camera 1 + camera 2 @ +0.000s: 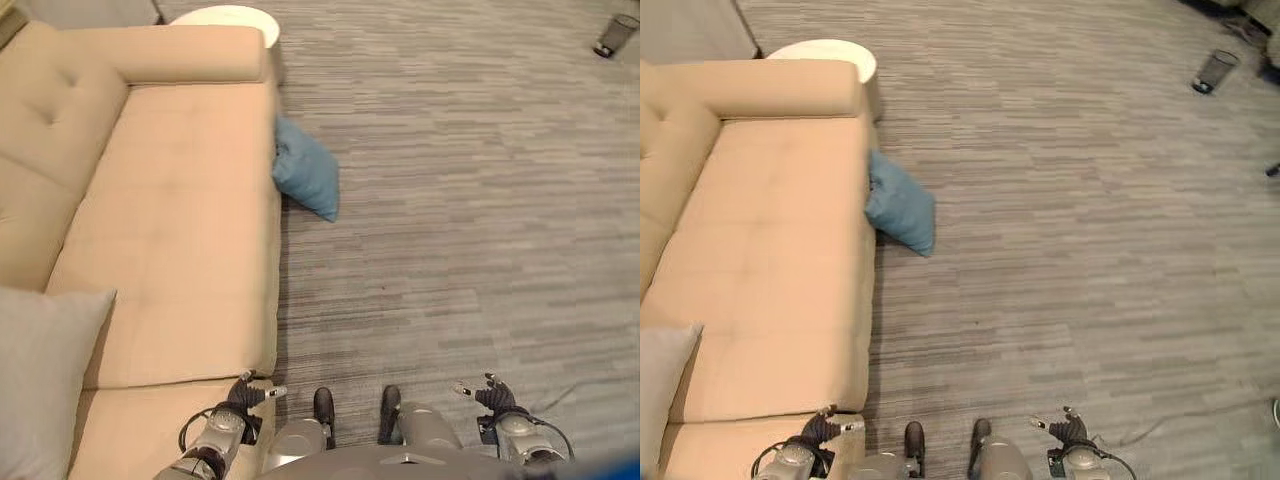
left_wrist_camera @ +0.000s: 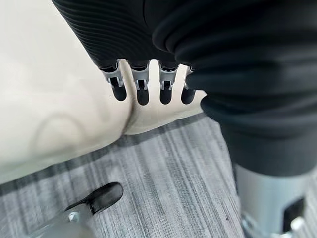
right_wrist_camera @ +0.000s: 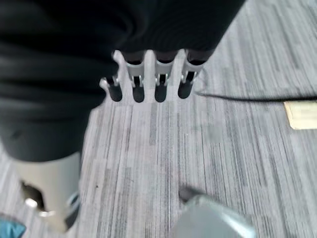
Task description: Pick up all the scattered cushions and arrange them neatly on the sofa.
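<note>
Both hands hang relaxed and empty: the left hand point(image 1: 243, 397) just over the sofa point(image 1: 180, 230) seat's front edge, the right hand point(image 1: 492, 396) above bare carpet point(image 1: 460, 200). The blue cushion point(image 1: 306, 170) lies well ahead, leaning on the sofa's side. A grey cushion point(image 1: 40, 370) sits left of the left hand. Reaching from here would likely fall short or unbalance the robot.

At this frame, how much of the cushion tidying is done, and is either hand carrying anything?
One grey cushion already lies on the near end of the beige sofa. Nothing is in hand: the left hand and right hand hang low with relaxed fingers, empty in both wrist views. Still left: the blue cushion on the carpet, leaning against the sofa's front edge near its armrest, ahead of the robot.
</note>
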Robot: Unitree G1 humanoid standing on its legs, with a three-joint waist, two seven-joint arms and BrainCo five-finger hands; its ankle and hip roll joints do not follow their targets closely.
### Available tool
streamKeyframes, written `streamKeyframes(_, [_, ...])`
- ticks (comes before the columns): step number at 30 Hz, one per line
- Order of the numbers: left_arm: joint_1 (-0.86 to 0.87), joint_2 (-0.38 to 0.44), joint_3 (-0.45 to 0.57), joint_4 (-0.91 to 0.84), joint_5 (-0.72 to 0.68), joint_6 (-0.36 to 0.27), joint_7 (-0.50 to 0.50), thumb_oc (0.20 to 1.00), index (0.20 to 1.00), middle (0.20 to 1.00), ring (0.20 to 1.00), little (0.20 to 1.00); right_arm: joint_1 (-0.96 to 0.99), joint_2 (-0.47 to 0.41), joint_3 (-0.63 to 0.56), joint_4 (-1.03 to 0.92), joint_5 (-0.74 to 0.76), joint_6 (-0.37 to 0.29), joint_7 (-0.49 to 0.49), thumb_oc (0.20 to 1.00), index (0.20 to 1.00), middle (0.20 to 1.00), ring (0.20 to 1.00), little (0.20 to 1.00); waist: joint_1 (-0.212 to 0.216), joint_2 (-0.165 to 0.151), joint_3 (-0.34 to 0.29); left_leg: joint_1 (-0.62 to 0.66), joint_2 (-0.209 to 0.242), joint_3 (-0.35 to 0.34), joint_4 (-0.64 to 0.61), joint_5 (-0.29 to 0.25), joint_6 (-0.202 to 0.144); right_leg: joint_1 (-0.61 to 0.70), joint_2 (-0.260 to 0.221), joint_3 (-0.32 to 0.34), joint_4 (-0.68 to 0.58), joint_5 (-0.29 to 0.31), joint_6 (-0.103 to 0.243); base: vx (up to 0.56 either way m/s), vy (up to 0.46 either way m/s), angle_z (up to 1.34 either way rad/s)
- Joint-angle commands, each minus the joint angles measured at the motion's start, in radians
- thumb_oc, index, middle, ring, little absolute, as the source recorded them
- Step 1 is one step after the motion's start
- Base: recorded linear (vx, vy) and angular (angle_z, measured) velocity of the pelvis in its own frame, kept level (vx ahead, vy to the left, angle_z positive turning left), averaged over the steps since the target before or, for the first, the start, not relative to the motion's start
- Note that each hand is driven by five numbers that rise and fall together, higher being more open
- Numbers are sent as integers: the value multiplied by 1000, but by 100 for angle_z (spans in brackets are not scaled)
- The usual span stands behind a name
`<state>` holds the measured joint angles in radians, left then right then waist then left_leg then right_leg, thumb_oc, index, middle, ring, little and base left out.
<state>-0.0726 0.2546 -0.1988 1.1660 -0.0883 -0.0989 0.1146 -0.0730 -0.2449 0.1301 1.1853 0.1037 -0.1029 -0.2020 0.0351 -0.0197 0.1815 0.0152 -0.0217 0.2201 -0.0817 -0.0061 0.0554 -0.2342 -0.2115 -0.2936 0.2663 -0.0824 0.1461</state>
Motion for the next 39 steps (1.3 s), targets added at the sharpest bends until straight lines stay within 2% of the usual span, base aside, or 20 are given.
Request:
streamKeyframes(1, [22,-11,3,16,9,-14,2,1000,1000,1000,1000,1000,2,-52,13,-8,-3,-5,-21,1000,1000,1000,1000,1000,11,8,-18,-25,6,-107,104,-82,-32,23,52,-38,-100,120,-4,178,-105,-12])
streamKeyframes(7, [5,-37,-31,18,22,-16,-4,1000,1000,1000,1000,1000,37,-58,-16,22,23,-16,-32,1000,1000,1000,1000,1000,-20,0,-30,-16,55,-81,233,-142,-96,99,67,-57,-186,108,-37,252,-248,6])
streamKeyframes(8, [-2,-44,-50,8,20,-18,-5,1000,1000,1000,1000,1000,40,-62,-20,18,38,-21,-40,1000,1000,1000,1000,1000,-23,-13,-10,-102,107,-62,440,-97,-125,134,75,-64,-208,101,-63,350,-531,17])
streamKeyframes(9, [-5,-50,-62,-24,-9,-22,5,1000,1000,1000,1000,1000,34,-75,-8,11,43,-19,-42,1000,1000,1000,1000,1000,-3,-21,12,-208,91,-98,575,-69,-109,178,108,-43,-234,66,-92,370,-488,13])
streamKeyframes(11, [-4,-55,-70,-18,7,-18,5,1000,1000,1000,1000,1000,40,-79,-3,9,38,-15,-42,1000,1000,1000,1000,1000,9,-26,8,-261,71,-63,492,-95,-89,214,116,-29,-245,36,-90,471,-199,-17])
streamKeyframes(14, [4,-55,-68,-9,21,-17,5,1000,1000,1000,1000,1000,41,-80,8,18,26,-12,-54,1000,1000,1000,1000,1000,55,-6,-7,-325,3,-82,237,46,-90,293,183,23,-275,-6,-77,534,-29,-65])
streamKeyframes(17, [19,-47,-54,-7,23,-15,4,1000,1000,1000,1000,1000,47,-74,18,24,9,-3,-47,1000,1000,1000,1000,1000,84,-9,-28,-312,-8,-92,177,60,-79,334,198,59,-269,-37,-71,484,46,-88])
streamKeyframes(19, [39,-43,-41,11,29,-11,-4,1000,1000,1000,1000,1000,53,-65,20,34,-18,-1,-35,1000,1000,1000,1000,1000,98,-29,-54,-253,-48,-120,181,24,-32,324,154,74,-110,-25,-22,528,174,-93])
streamKeyframes(20, [39,-40,-41,9,30,-9,-7,1000,1000,1000,1000,1000,49,-67,21,30,-24,0,-28,1000,1000,1000,1000,1000,97,-26,-55,-236,-60,-124,180,9,-12,285,136,84,-17,27,5,424,257,-49])
streamKeyframes(21, [33,-30,-40,-6,21,-7,-6,1000,1000,1000,1000,1000,25,-73,23,11,-29,0,-21,1000,1000,1000,1000,1000,64,1,-27,-168,-64,-145,177,-29,32,163,103,117,252,164,37,317,207,35])
streamKeyframes(23, [30,-24,-43,-12,16,-10,-1,1000,1000,1000,1000,1000,17,-74,28,2,-30,-4,-20,1000,1000,1000,1000,1000,50,29,-15,-124,-55,-165,175,-54,45,71,85,107,348,144,18,400,136,71])
streamKeyframes(25, [20,-23,-43,-23,8,-21,3,1000,1000,1000,1000,1000,14,-80,36,-7,-27,-7,-15,1000,1000,1000,1000,1000,22,34,-6,-56,-65,-212,166,-91,31,5,85,95,156,77,-19,637,-118,47])
streamKeyframes(26, [4,-23,-50,-16,16,-23,6,1000,1000,1000,1000,1000,16,-82,34,-2,-9,-8,-17,1000,1000,1000,1000,1000,-11,18,1,-6,-82,-262,151,-113,16,-18,142,199,-60,102,-14,641,-315,104])
streamKeyframes(27, [4,-28,-45,3,21,-23,6,1000,1000,1000,1000,1000,28,-80,30,9,-9,-1,-12,1000,1000,1000,1000,1000,-17,11,-8,17,-86,-301,139,-124,4,-13,164,265,-111,127,2,698,-387,200])
streamKeyframes(29, [-1,-47,-57,19,16,-25,8,1000,1000,1000,1000,1000,49,-78,23,15,11,-17,-17,1000,1000,1000,1000,1000,-20,-6,-19,-31,-63,-304,278,-116,-64,83,147,203,-176,108,-40,463,-387,383])
streamKeyframes(30, [-6,-52,-68,7,7,-22,6,1000,1000,1000,1000,1000,43,-86,23,8,34,-23,-23,1000,1000,1000,1000,1000,-17,-22,6,-151,-13,-212,454,-92,-75,135,126,147,-196,81,-72,255,-357,479])
streamKeyframes(31, [-7,-56,-78,3,8,-18,7,1000,1000,1000,1000,1000,50,-92,17,-3,49,-25,-26,1000,1000,1000,1000,1000,-12,-29,12,-199,45,-99,419,-102,-64,185,109,73,-216,47,-79,245,-238,417])
streamKeyframes(32, [-6,-58,-85,6,18,-17,4,1000,1000,1000,1000,1000,56,-94,10,-9,58,-29,-28,1000,1000,1000,1000,1000,-15,-24,5,-217,54,-67,343,-70,-70,210,113,38,-231,33,-73,392,-14,356])
streamKeyframes(33, [4,-53,-79,9,30,-10,2,1000,1000,1000,1000,1000,61,-93,4,-7,54,-19,-27,1000,1000,1000,1000,1000,-8,-3,-12,-208,81,38,201,-2,-85,237,125,-5,-224,9,-67,344,97,228])
streamKeyframes(39, [16,-46,-61,11,12,-15,4,1000,1000,1000,1000,1000,57,-75,18,-31,25,-23,-24,1000,1000,1000,1000,1000,9,-10,-39,-165,27,-37,187,-25,-56,242,82,-29,-138,5,-38,185,136,-32])
